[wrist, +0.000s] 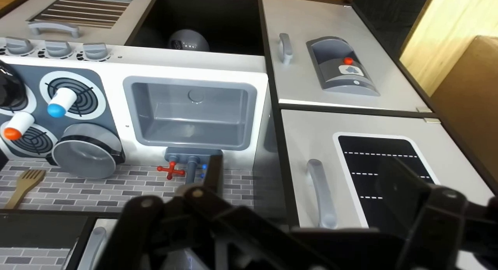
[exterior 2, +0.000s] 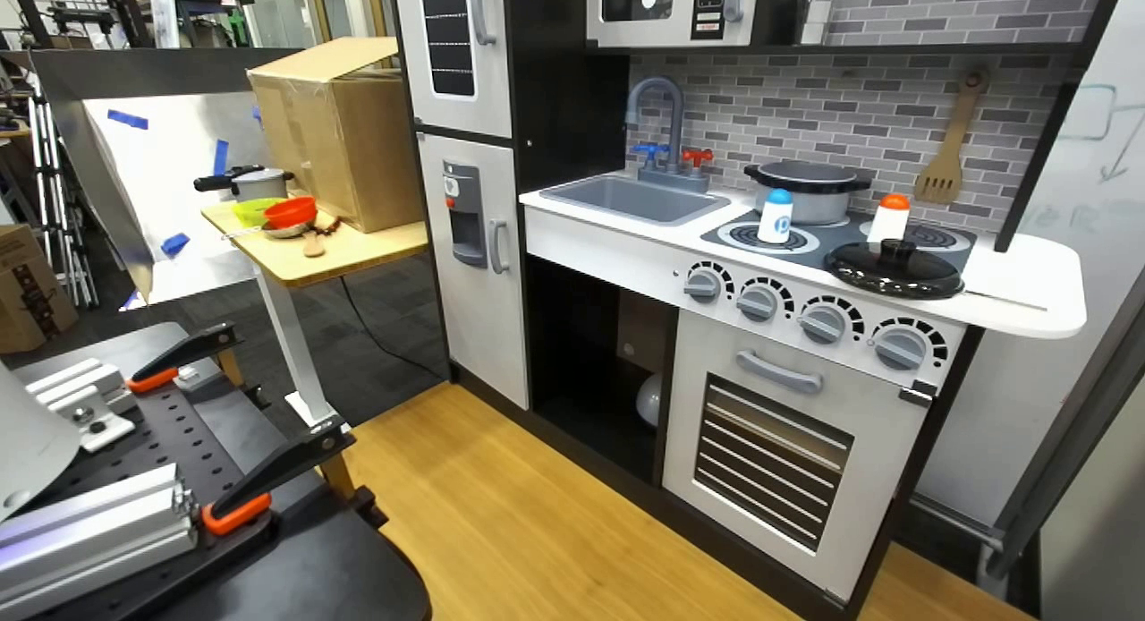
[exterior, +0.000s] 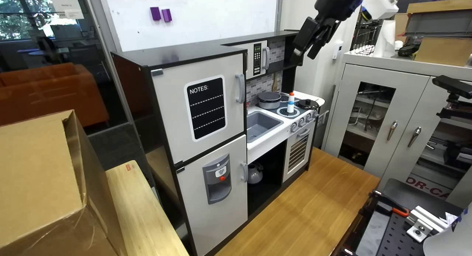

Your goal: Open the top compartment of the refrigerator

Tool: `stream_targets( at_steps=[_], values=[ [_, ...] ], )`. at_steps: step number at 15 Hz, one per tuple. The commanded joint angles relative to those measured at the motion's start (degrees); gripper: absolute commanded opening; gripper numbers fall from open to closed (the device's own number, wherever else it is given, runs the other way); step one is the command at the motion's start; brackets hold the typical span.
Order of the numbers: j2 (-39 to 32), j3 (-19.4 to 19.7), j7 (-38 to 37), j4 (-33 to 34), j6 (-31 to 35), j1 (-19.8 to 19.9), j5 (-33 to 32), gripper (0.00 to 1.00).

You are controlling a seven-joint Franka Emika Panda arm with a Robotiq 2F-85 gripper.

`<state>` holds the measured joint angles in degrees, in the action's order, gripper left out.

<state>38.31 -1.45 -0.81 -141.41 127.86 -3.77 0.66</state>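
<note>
The refrigerator [exterior: 173, 56] is a black toy fridge body with two white doors. Its top compartment door [exterior: 171, 112] has a black "NOTES" panel and is closed. A grey curved handle [exterior: 240, 88] is on it. The door is partly cut off in an exterior view [exterior 2: 490, 89]. In the wrist view, which stands upside down, the door [wrist: 307, 134] and its handle [wrist: 322, 194] lie between the fingers, some distance away. My gripper [exterior: 305, 56] is open and empty, in the air right of the fridge, near the microwave. The gripper [wrist: 303, 172] touches nothing visible.
The lower fridge door [exterior: 191, 219] is closed. The toy kitchen has a microwave [exterior: 254, 60], sink [exterior: 261, 125], pot [exterior 2: 809, 191] and two bottles on the stove. A cardboard box [exterior: 40, 175] stands beside the fridge. A grey metal cabinet [exterior: 400, 86] stands at the side.
</note>
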Motion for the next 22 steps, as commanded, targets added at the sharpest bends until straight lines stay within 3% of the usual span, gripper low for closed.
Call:
stream_targets(
  at_steps=[1, 8, 9, 22],
  values=[
    [-2.55, 0.82, 1.74, 1.75, 4.02, 0.11, 0.53, 1.0],
    [-2.42, 1.82, 5.11, -0.73, 17.13, -2.92, 2.56, 1.0],
    [-2.64, 0.57, 3.02, 0.35, 14.34, -1.18, 1.08, 1.0],
    [-4.33, -0.19, 3.16, -0.13, 15.38, -2.5, 1.64, 1.0]
  ],
)
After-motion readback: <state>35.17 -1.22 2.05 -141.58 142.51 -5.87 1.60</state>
